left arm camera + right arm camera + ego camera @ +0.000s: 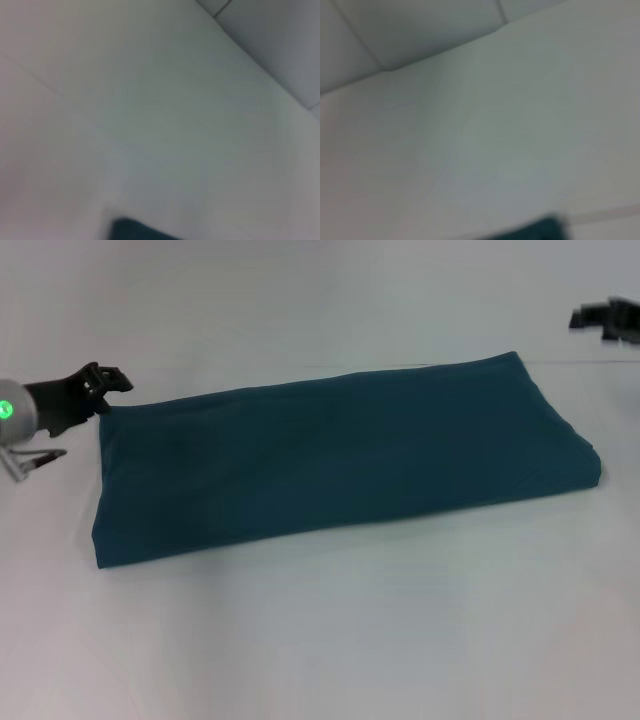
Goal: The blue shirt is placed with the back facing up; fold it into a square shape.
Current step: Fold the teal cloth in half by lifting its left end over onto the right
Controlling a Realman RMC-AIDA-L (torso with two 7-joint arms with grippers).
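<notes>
Blue shirt (340,455): folded to a long band across the white table (320,640), awaiting crosswise fold. Left claw (105,385) beside its far-left corner, right claw (605,320) apart; both jaws opening.

shirt (340,460) lying mid-table (320,640), left gripper (108,383) beside its left far corner
</notes>
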